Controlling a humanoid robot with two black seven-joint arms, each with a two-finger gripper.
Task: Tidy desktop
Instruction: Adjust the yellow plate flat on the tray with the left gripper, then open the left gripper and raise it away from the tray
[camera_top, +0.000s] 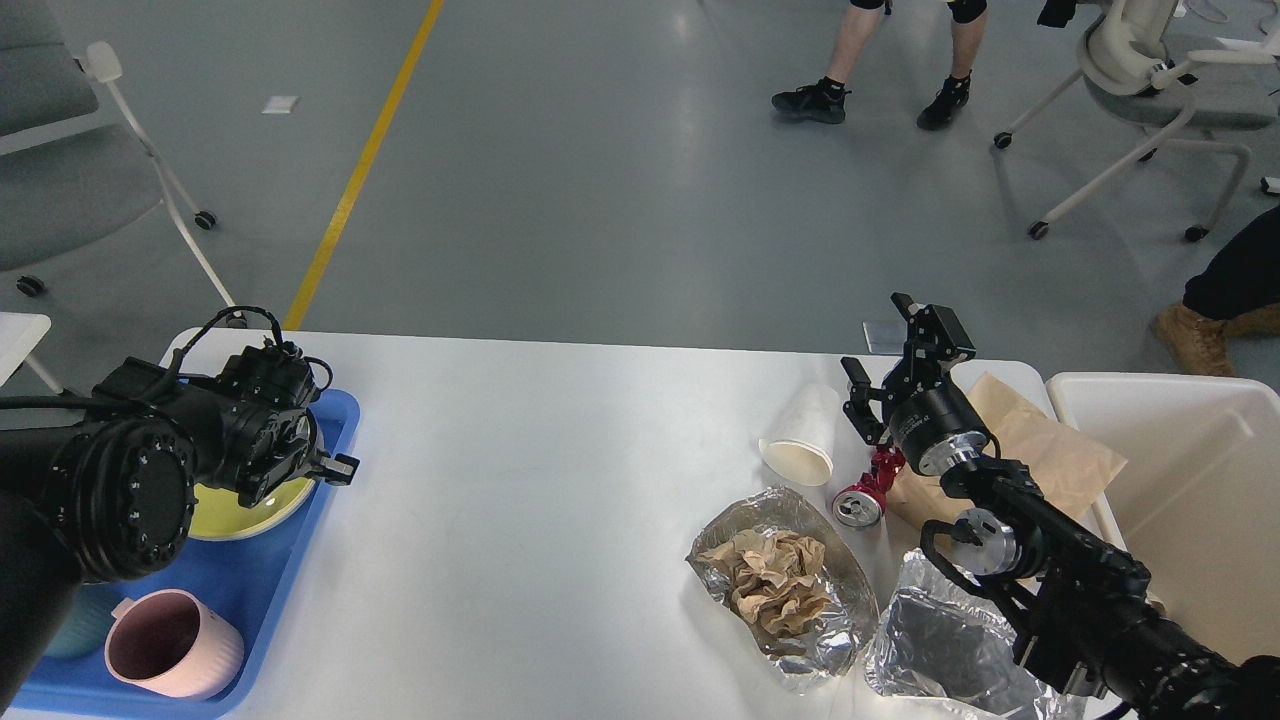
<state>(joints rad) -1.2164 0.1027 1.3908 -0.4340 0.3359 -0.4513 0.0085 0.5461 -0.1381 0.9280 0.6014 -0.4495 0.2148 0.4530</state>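
The white desktop (550, 480) carries litter on its right side: a paper cup (800, 440) on its side, a crushed red can (862, 497), a brown paper bag (1040, 450), a foil sheet holding crumpled brown paper (780, 585) and a second foil piece (935, 640). My right gripper (880, 340) hovers open and empty above the cup and can. My left gripper (315, 455) is dark and seen end-on over a yellow plate (240, 508) in the blue tray (300, 570). I cannot tell whether it is touching the plate.
A pink mug (170, 640) and a teal item (65, 625) sit in the tray's near end. A cream bin (1200, 500) stands off the right table edge. Office chairs and a walking person are on the floor beyond.
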